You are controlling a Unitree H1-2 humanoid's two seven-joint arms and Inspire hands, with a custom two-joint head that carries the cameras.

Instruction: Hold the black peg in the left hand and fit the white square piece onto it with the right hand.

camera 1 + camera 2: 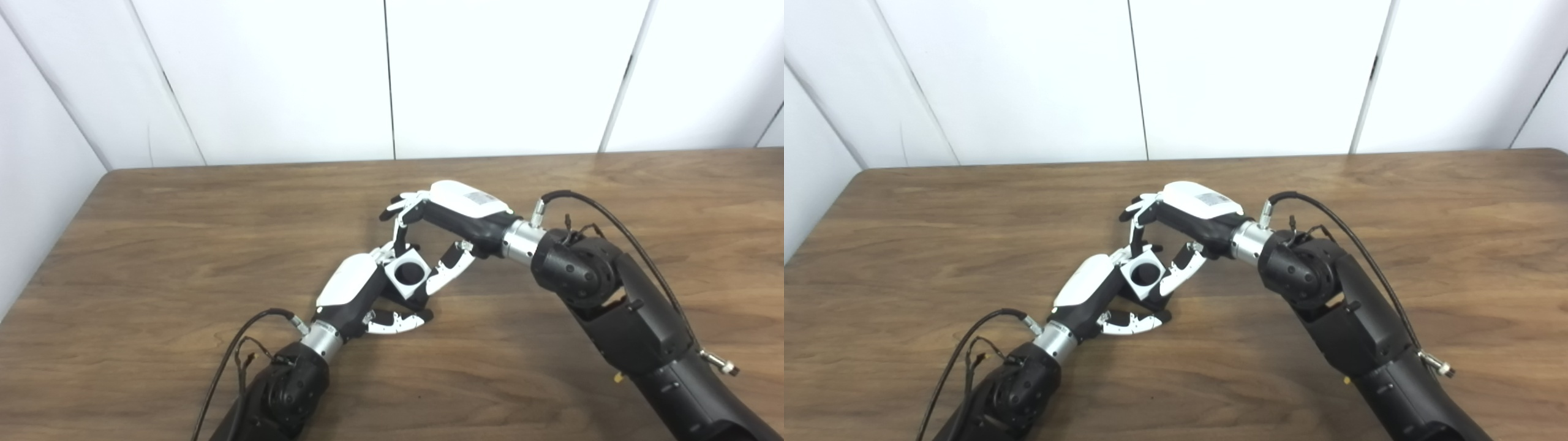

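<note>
1. Left eye view: we see the left hand (358, 288) over the brown wooden table (153, 245), fingers curled beside the white square piece with a round dark hole (408, 272). The black peg itself we cannot make out.
2. Right eye view: the right hand (1182, 223) pinches the white square piece (1144, 274), a finger (1136, 236) above and the thumb (1179, 272) beside it.

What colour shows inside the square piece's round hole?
Black, inside the white square piece; clearest in the left eye view.
</note>
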